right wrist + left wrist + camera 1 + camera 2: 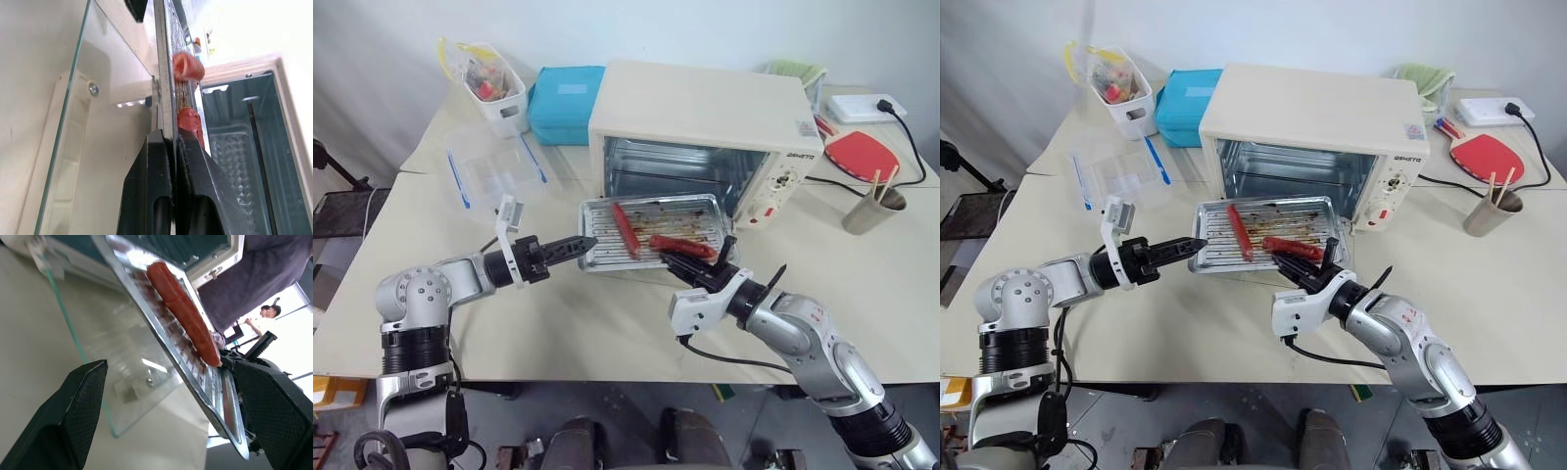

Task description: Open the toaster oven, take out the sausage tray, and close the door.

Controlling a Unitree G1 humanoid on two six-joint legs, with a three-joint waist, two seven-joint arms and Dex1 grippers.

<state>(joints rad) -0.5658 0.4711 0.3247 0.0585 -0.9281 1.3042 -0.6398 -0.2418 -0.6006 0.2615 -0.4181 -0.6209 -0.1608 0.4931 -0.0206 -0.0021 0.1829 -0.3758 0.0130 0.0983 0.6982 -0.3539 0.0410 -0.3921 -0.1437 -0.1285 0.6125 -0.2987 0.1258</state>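
The cream toaster oven (705, 108) stands open at the middle back of the table, its cavity bare. Its glass door (112, 122) lies folded down flat in front of it. The silver sausage tray (602, 250) with two red sausages (625, 228) is out of the cavity, above the door. My right gripper (690, 266) is shut on the tray's front right rim, seen close up as the gripper (173, 139) pinches the rim. My left gripper (582, 242) is open at the tray's left rim, and the rim runs between its spread fingers (83, 401).
A teal box (565, 103) and a white basket (494, 93) stand back left, with a clear plastic container (494, 171) in front of them. At the right are a red paddle (860, 154), a cup with sticks (873, 208) and a black cable. A person (264, 320) stands far behind.
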